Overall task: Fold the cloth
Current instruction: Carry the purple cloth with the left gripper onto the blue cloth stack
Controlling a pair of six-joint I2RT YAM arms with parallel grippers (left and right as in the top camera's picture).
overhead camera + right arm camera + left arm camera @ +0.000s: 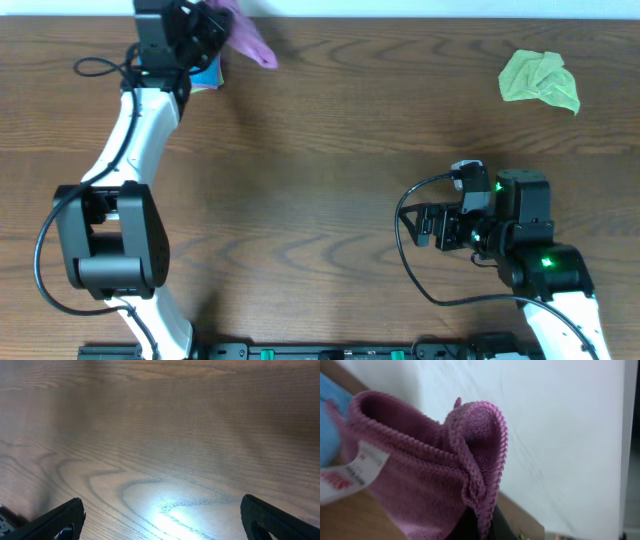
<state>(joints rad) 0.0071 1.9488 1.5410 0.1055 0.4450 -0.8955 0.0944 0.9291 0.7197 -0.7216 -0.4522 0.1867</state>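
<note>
A purple cloth point(245, 35) hangs from my left gripper point(210, 30) at the table's far left edge. In the left wrist view the purple cloth point(430, 475) fills the lower left of the frame, its stitched hem pinched between the dark fingers point(482, 527), with a white label at the left. My right gripper point(428, 226) is open and empty, well above bare wood at the right front; its fingertips point(162, 520) show far apart. A crumpled green cloth point(540, 78) lies at the far right.
A blue cloth point(208, 72) lies under the left gripper at the back edge, and shows at the left edge of the left wrist view point(332, 415). A white wall point(560, 435) stands behind the table. Cables trail from both arms.
</note>
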